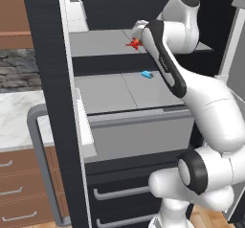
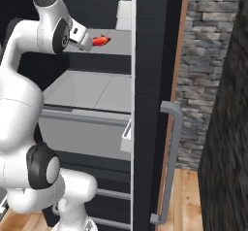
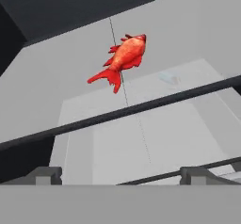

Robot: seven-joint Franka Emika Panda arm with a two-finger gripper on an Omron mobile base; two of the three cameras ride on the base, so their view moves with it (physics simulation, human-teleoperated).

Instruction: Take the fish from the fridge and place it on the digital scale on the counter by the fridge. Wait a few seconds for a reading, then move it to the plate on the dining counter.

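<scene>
The small red-orange fish (image 1: 135,43) lies on the upper pale grey shelf (image 1: 103,41) of the open black fridge (image 1: 48,78). My gripper (image 1: 137,35) hovers right beside it, reaching into that shelf. From the right base view the fish (image 2: 100,41) sits just past my gripper (image 2: 86,41). Through the hand view, the fish (image 3: 123,58) lies ahead and apart from my gripper (image 3: 122,175), whose fingertips (image 3: 47,175) stand wide open with nothing between them. The counter (image 1: 19,117) with wooden drawers is at the left. The digital scale, the plate and the dining counter are out of view.
A small bright-blue item (image 1: 146,74) rests on the lower shelf. White door bins (image 1: 86,126) line the open door, with its grey bar handle (image 1: 40,165) in front. A second door edge and handle (image 2: 172,167) stand to my right, beside a stone wall (image 2: 198,79).
</scene>
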